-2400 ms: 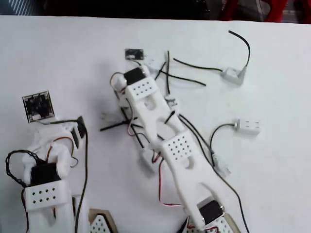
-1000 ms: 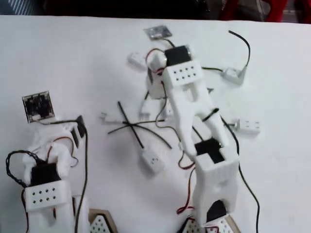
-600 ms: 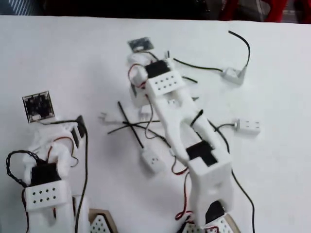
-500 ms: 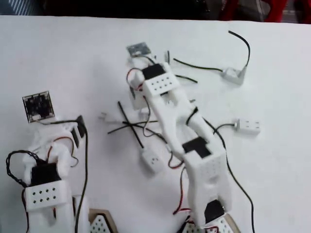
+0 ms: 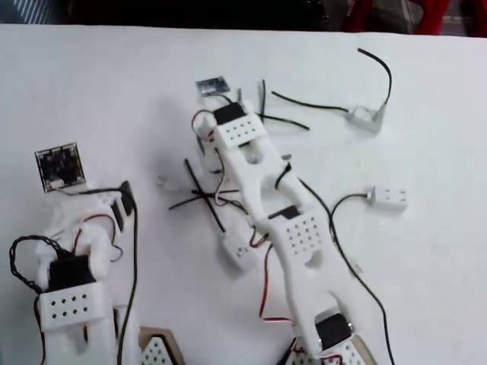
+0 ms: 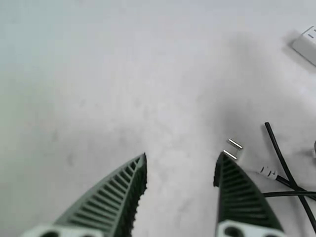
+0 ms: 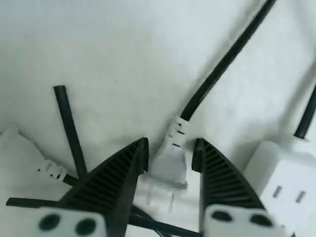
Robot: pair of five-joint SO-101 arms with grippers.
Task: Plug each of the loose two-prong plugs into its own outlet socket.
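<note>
While the left jaws gape, the right jaws stand open around a white plug [image 7: 168, 165]

Seen from the right wrist, the right jaws are open around the white plug. Its body sits squarely between the two dark fingertips [image 7: 140, 153], one on each side. The two prongs point back toward the wrist, and its black cord [image 7: 222, 64] runs away across the tabletop [image 7: 98, 44]. The plug rests on the tabletop. Just beside one finger lies an outlet socket [image 7: 284, 180] with its slots facing up, apart from the plug.

From above, the right arm [image 5: 266, 190] stretches diagonally from the near edge to the middle of the tabletop. Another socket [image 5: 240, 251] lies just beside its elbow.

The left jaws are released, spread wide over bare tabletop. A loose plug [image 6: 234, 148] lies just outside one fingertip, not between the jaws, with its bright prongs pointing away from its cord. In the high view the left arm [image 5: 68, 296] sits folded at the near left corner, and the loose plug lies between the two arms
</note>
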